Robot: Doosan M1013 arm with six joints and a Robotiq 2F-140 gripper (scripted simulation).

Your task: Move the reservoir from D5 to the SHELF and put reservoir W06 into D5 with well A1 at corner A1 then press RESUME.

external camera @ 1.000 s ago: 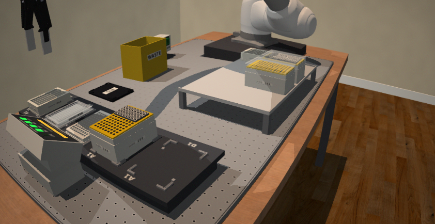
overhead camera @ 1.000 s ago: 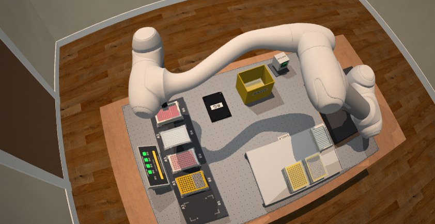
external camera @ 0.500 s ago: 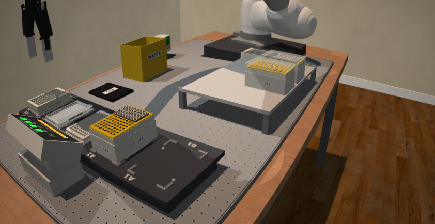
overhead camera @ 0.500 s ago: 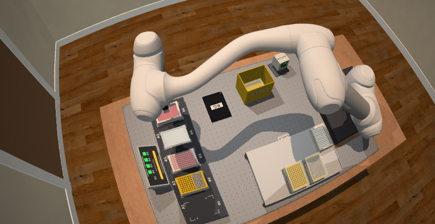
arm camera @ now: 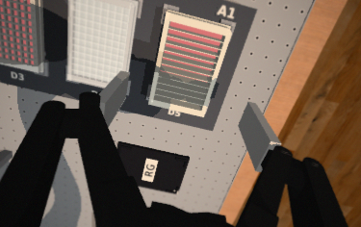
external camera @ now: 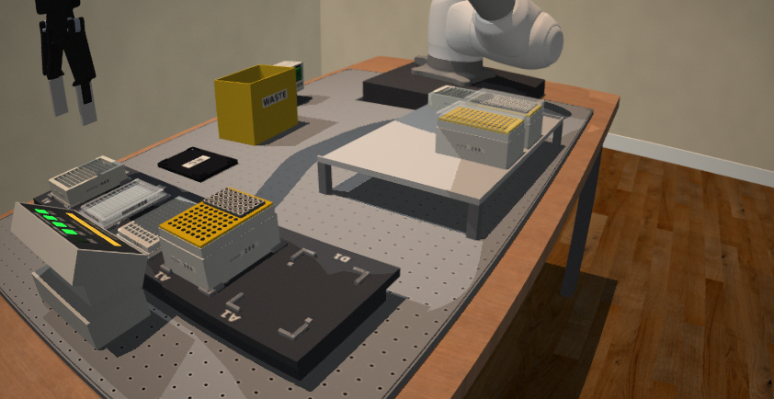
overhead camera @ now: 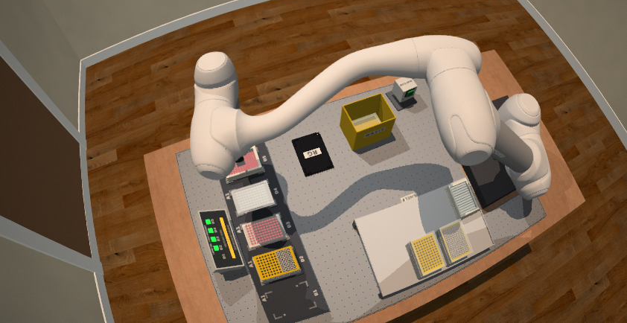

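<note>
The reservoir in D5 (arm camera: 191, 64) holds red liquid in its troughs and sits flat inside the brackets, near the engraved A1 corner. It also shows in the top view (overhead camera: 245, 165), partly under the arm's wrist, and in the exterior view (external camera: 86, 179). My gripper (arm camera: 186, 100) (external camera: 71, 108) is open and empty. It hangs high above the deck's D5 end. The filled reservoir W06 (overhead camera: 463, 197) (external camera: 452, 93) lies flat at the shelf's end nearest the arm's base. The shelf (overhead camera: 407, 237) has a wide free area.
An open white plate sits in D4 (overhead camera: 251, 196), a red-sample plate in D3 (overhead camera: 264, 231), a yellow tip rack in D2 (overhead camera: 276, 263); D1 (overhead camera: 293, 301) is empty. The RG nest (overhead camera: 313, 157), waste bin (overhead camera: 367, 121), RESUME key box (overhead camera: 404, 89) and panel (overhead camera: 219, 240) stand around. Two tip racks (overhead camera: 441, 248) sit on the shelf.
</note>
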